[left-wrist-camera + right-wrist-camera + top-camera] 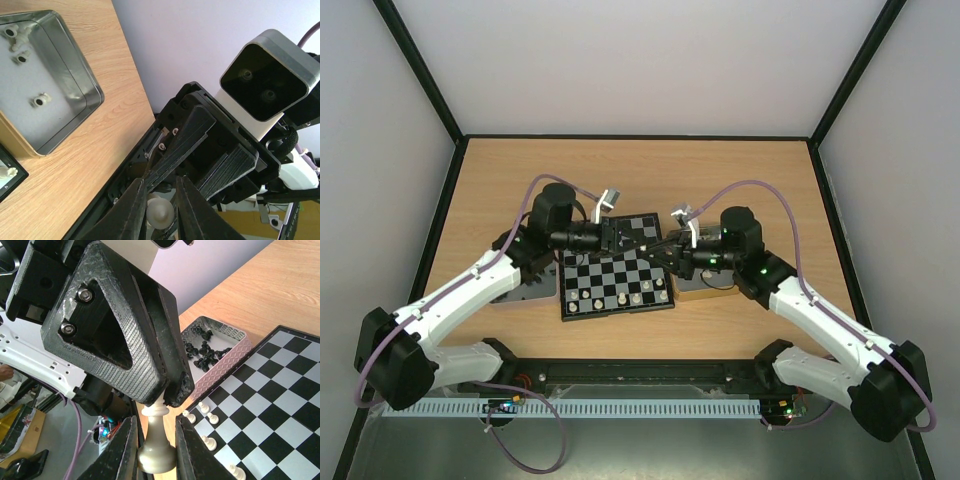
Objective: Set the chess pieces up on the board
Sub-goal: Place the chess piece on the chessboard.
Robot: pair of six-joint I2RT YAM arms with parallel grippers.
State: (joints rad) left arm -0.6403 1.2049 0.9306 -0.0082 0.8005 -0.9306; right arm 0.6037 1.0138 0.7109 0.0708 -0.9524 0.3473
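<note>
Over the far rows of the board (605,270), holds one cream-white chessman (156,435) up off the squares, caught between both claws at once. Pinches its knobbed head with the left claw (160,212), textured black fingers (145,380) pressed in from either side. Clamps its round foot with the right claw (156,452), jaws snug against the base. Points the two claws nose to nose, tip almost against tip, reaching in from left and right across the counter (650,170). In the right wrist view, shows white pawns (204,407) standing on the board's edge squares, close below the held piece. Off to the left, just beside the board: black chessmen (202,351) heaped in the pink tin (235,342), patterned wall facing the squares. Off to the right, near the board's corner: a few white chessmen (40,100) scattered across the floor of the gold-walled tin (75,65).
</note>
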